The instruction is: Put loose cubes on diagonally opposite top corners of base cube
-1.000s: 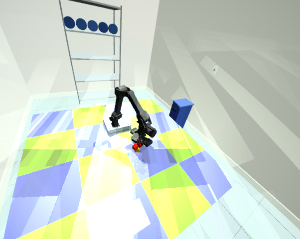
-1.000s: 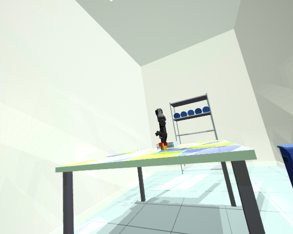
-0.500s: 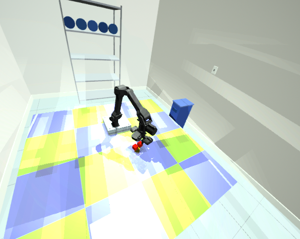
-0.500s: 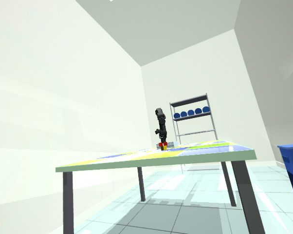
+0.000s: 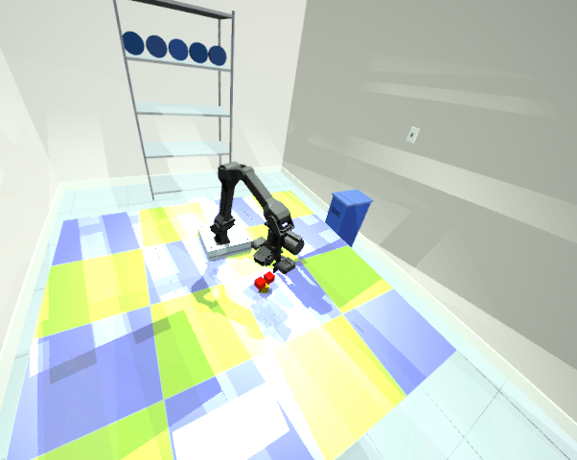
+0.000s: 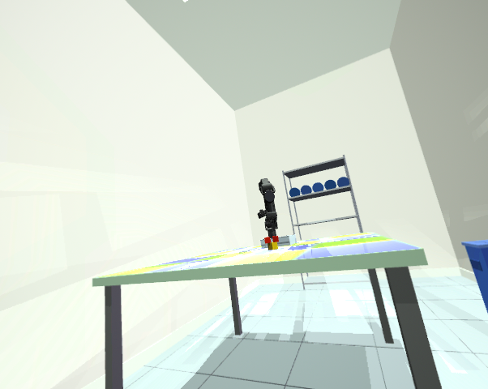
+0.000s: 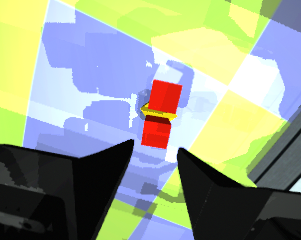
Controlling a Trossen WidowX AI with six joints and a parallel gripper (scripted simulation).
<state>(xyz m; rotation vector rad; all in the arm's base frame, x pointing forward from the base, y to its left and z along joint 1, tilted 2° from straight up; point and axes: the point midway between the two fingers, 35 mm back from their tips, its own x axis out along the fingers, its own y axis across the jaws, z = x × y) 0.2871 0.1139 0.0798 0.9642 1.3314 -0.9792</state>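
Observation:
Two red cubes sit on top of the yellow base cube [image 5: 264,289] [image 6: 272,246] [image 7: 159,114], which shows only as a thin sliver between and below them. One red cube [image 5: 261,283] [image 6: 267,240] [image 7: 156,131] lies nearer my fingers, and the other red cube [image 5: 268,276] [image 6: 275,239] [image 7: 166,96] lies beyond it. A narrow gap shows between them in the wrist view. My gripper [image 5: 272,261] [image 6: 271,234] [image 7: 155,147] is open and holds nothing. It hangs a little above and behind the cubes, with its fingers clear of them.
The arm's grey base plate [image 5: 224,249] stands behind the cubes. A blue bin [image 5: 348,215] [image 6: 485,276] stands on the floor to the right of the table [image 6: 257,270]. A metal shelf [image 5: 135,112] [image 6: 353,196] with several blue discs stands at the back wall.

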